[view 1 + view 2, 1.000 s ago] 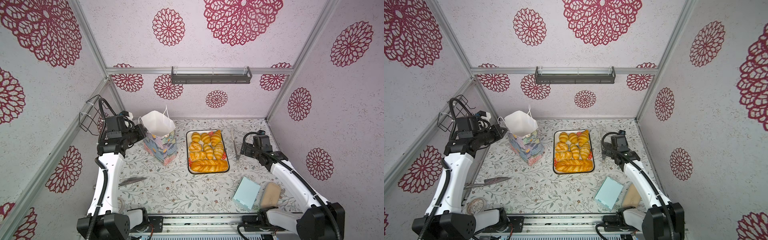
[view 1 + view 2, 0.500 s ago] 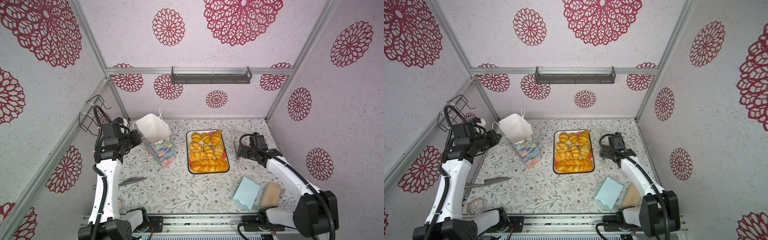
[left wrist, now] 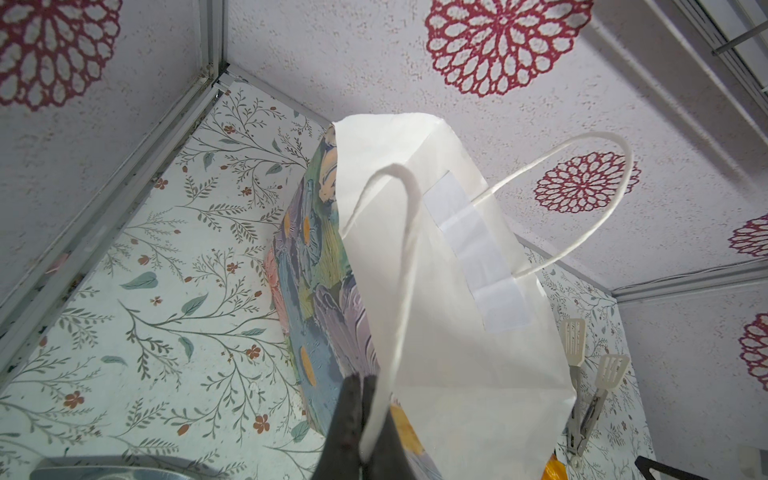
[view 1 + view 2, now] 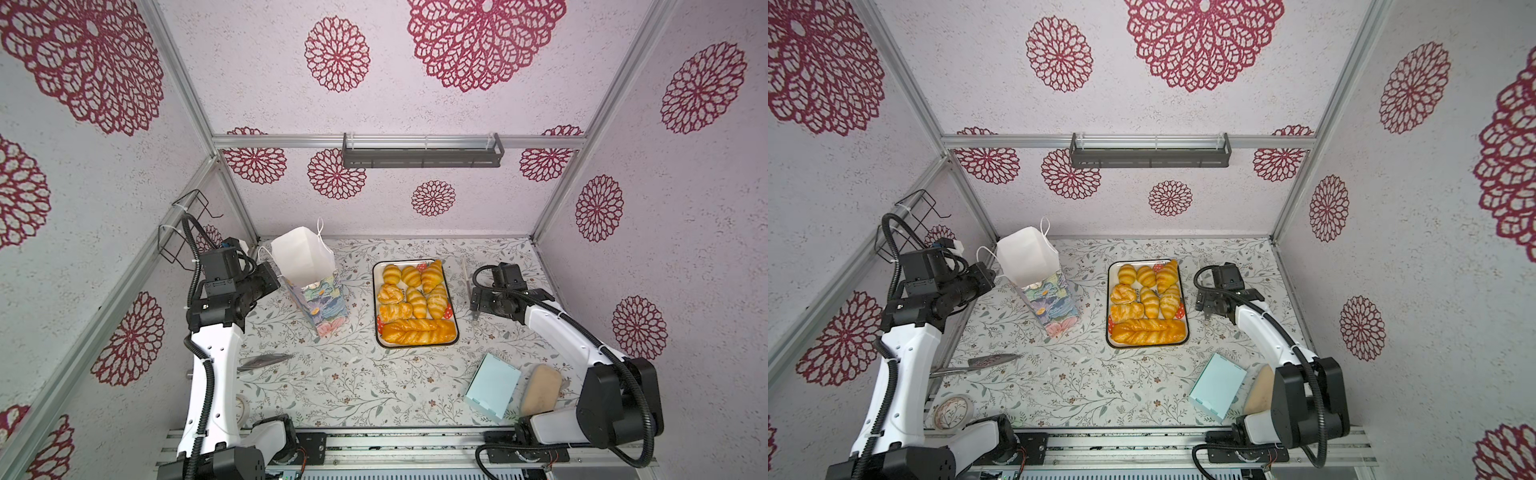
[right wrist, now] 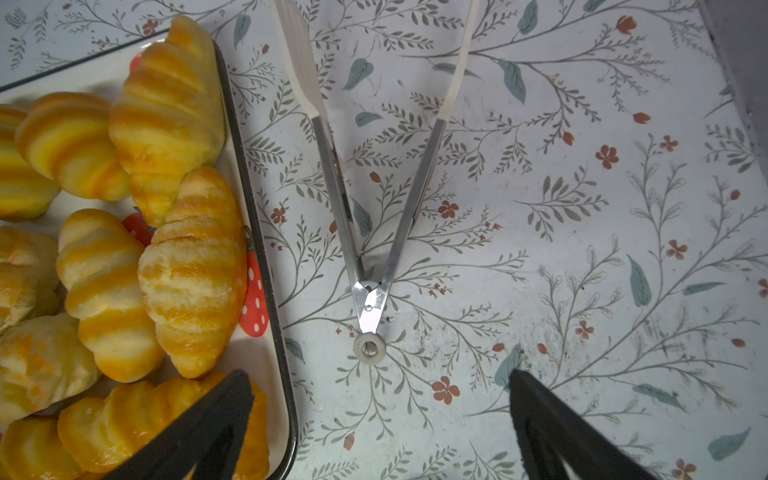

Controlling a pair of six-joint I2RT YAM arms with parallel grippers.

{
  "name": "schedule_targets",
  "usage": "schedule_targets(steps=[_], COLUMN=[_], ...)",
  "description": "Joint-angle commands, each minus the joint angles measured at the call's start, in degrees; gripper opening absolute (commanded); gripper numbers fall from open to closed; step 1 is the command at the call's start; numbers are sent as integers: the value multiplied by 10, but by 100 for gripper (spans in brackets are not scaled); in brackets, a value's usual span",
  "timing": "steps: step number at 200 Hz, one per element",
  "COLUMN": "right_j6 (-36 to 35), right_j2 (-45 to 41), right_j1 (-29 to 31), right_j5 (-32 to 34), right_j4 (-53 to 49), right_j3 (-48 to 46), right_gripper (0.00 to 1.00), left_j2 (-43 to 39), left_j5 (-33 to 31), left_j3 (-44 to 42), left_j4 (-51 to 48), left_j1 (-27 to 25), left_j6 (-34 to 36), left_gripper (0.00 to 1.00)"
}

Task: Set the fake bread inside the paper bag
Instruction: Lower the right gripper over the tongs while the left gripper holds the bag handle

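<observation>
Fake bread (image 4: 415, 301): glossy golden-yellow toy pastries with paler stripes. All lay packed on a white tray (image 5: 253, 357) with a dark rim.

Count: seven small croissants and rolls that I could separate, plus one long braided loaf (image 4: 417, 331). Overlap may have hidden another. One tray, one paper bag (image 4: 322, 299), one pair of tongs (image 5: 370, 291), one light blue box (image 4: 492, 386), one beige flat piece (image 4: 540, 388), one knife (image 4: 266, 360), one tape roll (image 4: 953, 411).

Bag: pastel painted flowers outside, plain white inside, two white cord handles. It stood tilted on the worktop with its mouth leaning toward the left jaws.

Left jaws: fully closed, pinching one cord handle (image 3: 405, 270) of the bag. The bag hung just ahead of them.

Right jaws: spread wide, holding nothing, low over the worktop. One side hung just right of the tray. The tongs lay open just ahead, in line with the gap. The bread was well apart from the left jaws, with the bag between.

View differences:
- The left wrist view alone showed the pinch on the cord and a white reinforcing strip (image 3: 473, 257) inside the bag.
- The right wrist view showed most clearly the red strawberry print (image 5: 253, 299) on the tray.
- The tape roll showed whole in a top view only.
</observation>
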Motion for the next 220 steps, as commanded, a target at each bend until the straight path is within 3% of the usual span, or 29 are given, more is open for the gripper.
schedule_targets(steps=[1, 107, 220], right_j6=[-12, -21, -24], right_j2=[14, 178, 262], right_j1=[-10, -30, -35], right_j5=[-6, -28, -19], right_j4=[3, 39, 50], right_j3=[18, 87, 133], right_gripper=[99, 99, 98], left_j2=[1, -9, -1], left_j5=[-3, 15, 32], left_j3=[-11, -21, -6], left_j4=[24, 41, 29], left_j1=[4, 5, 5], left_j6=[9, 3, -4], left_gripper=[2, 2, 3])
